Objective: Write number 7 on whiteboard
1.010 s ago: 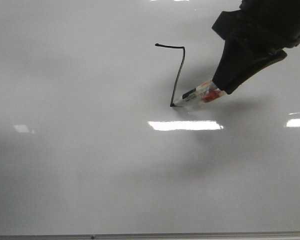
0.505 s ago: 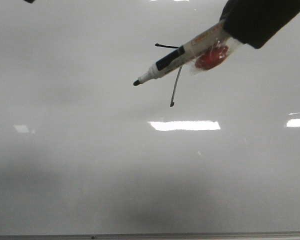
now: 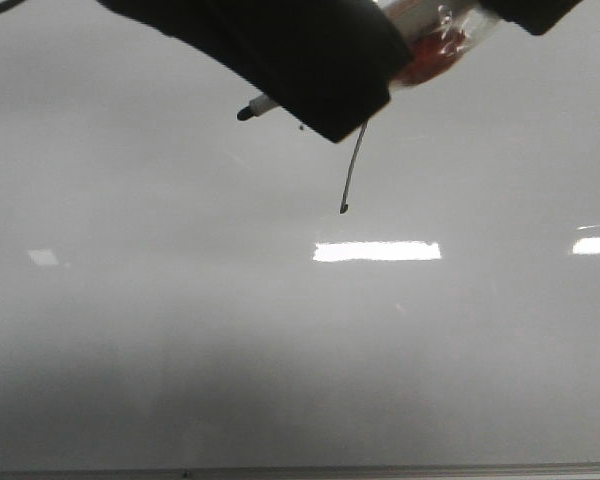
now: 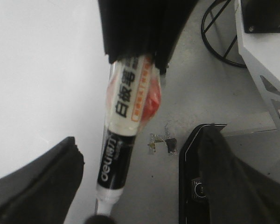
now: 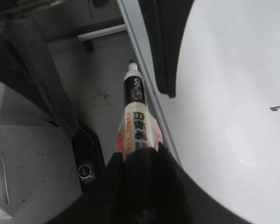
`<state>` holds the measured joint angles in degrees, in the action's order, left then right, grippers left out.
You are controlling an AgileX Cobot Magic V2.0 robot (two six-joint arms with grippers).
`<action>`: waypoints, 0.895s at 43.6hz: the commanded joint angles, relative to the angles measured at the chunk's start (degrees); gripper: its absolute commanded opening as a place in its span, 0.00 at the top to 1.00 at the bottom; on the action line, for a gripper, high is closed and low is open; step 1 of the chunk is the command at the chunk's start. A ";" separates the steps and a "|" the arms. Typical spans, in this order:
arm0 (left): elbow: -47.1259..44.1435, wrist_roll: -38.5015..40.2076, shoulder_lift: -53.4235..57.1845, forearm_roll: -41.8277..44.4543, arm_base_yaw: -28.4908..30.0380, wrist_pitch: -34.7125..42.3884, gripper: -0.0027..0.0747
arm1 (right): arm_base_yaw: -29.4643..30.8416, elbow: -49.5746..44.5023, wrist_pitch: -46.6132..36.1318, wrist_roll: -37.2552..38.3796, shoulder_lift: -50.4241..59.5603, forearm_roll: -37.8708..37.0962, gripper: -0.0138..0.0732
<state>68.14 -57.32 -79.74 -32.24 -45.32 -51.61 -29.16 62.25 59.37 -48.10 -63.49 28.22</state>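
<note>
The whiteboard [image 3: 180,320] fills the front view. Of the number 7 [image 3: 352,170], only the thin black downstroke shows; its top bar is hidden behind my left gripper [image 3: 320,70]. My right gripper [image 3: 525,12] is shut on a white-and-black marker [image 3: 270,104] with a red tag and holds it off the board, tip pointing left. In the left wrist view my left gripper [image 4: 142,154] is open, its fingers [image 4: 42,186] wide apart on either side of the marker [image 4: 126,116]. In the right wrist view my right gripper [image 5: 140,151] grips the marker [image 5: 134,112].
A thin metal strip [image 3: 300,470] runs along the board's near edge. Bright light reflections [image 3: 377,251] lie on the board. Beyond the board's edge, the wrist views show grey floor, a black device [image 4: 200,186] and a white frame [image 4: 266,56].
The marker left the bottom of the downstroke and rose up and left, off the board. My left gripper came in from the top left and now straddles the marker, covering the 7's top bar.
</note>
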 commanded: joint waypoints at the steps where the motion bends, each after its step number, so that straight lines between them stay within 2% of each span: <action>1: 2.10 -0.19 0.23 -2.35 -0.59 2.87 0.33 | 0.04 1.35 -1.67 -0.43 1.23 2.30 0.92; 5: 2.10 -0.29 0.00 -2.35 -0.59 3.12 0.39 | 0.04 1.35 -1.67 -0.43 1.23 2.30 0.92; 14: 2.10 -0.29 0.00 -2.35 -0.59 3.72 0.66 | 0.04 1.35 -1.74 -0.43 1.23 2.30 0.92; 21: 2.10 -0.29 0.00 -2.35 -0.59 3.72 0.78 | 0.04 1.35 -2.20 -0.43 1.23 2.30 0.89; 25: 2.10 -0.29 0.00 -2.35 -0.59 3.72 0.82 | 0.04 1.35 -1.97 -0.43 1.23 2.30 0.74; 33: 2.10 -0.18 0.00 -2.35 -0.59 3.81 0.84 | 0.12 1.35 -2.67 -0.14 1.23 2.24 0.30; 37: 2.24 2.18 0.00 -1.18 -0.59 3.84 0.84 | 1.67 1.46 -2.85 1.18 2.02 0.49 0.19; 39: 2.54 5.39 0.10 1.26 -0.59 3.84 0.84 | 2.97 1.46 -2.85 3.54 2.94 -0.91 0.17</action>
<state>68.19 -56.21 -81.46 -31.42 -45.59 -49.68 -28.08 62.25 59.16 -47.13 -62.97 27.75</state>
